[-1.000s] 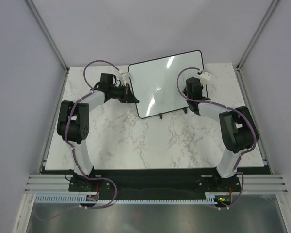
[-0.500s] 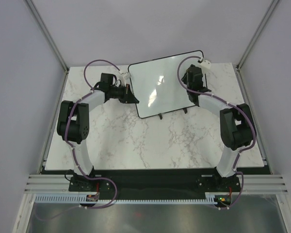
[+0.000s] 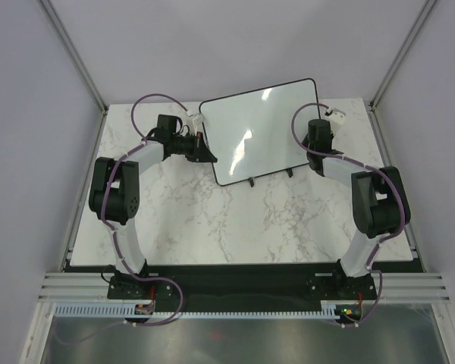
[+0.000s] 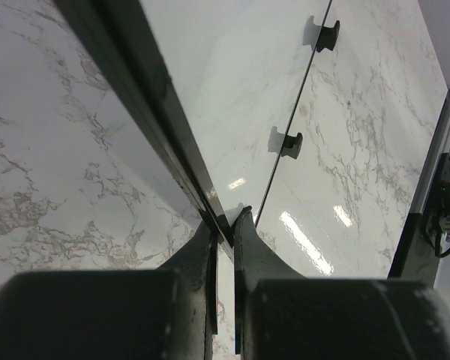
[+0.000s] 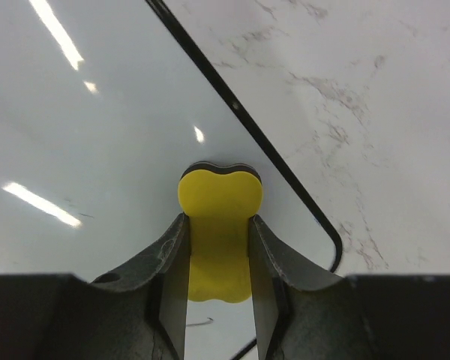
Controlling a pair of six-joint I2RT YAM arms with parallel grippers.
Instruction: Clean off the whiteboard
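Note:
The whiteboard (image 3: 258, 133) with a black frame stands tilted on two small black feet at the back of the marble table. My left gripper (image 3: 210, 155) is shut on the whiteboard's left edge (image 4: 172, 127), its fingers (image 4: 247, 232) pinching the frame. My right gripper (image 3: 318, 133) is at the board's right side, shut on a yellow eraser (image 5: 220, 225) with a black felt base, pressed flat on the white surface (image 5: 97, 150) near the rounded corner. A small dark pen mark (image 5: 201, 322) shows just below the eraser.
The board's two black feet (image 4: 290, 142) rest on the marble table (image 3: 212, 220). Grey walls and metal posts enclose the table on three sides. A black rail with cables runs along the near edge (image 3: 243, 284).
My right gripper with the eraser has moved from the board's middle right toward its right edge. The left gripper has kept its hold on the left edge.

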